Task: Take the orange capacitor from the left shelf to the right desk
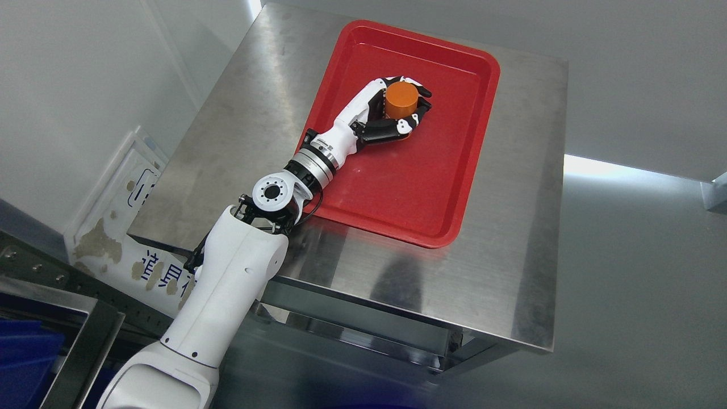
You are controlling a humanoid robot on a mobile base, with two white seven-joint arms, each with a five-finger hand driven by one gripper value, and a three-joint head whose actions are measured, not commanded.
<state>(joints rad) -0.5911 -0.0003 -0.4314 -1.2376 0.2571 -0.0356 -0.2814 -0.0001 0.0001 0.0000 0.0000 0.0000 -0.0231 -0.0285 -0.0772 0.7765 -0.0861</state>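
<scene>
The fingers [410,121] hide the orange capacitor's [402,97] lower half.

Red tray [431,187]; worn white sign [122,227] leaning; blue bin [23,355] lower left

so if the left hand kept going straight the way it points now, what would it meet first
Probably the raised far rim of the red plastic tray. The left hand, closed around the orange cylindrical capacitor, points up and right across the tray. Its height above the tray is unclear, so it might pass over the rim.

We see the left hand [392,111] wrapped around the orange capacitor [402,100] over the red tray [397,187], toward the tray's far edge, on the steel desk [511,272].
</scene>
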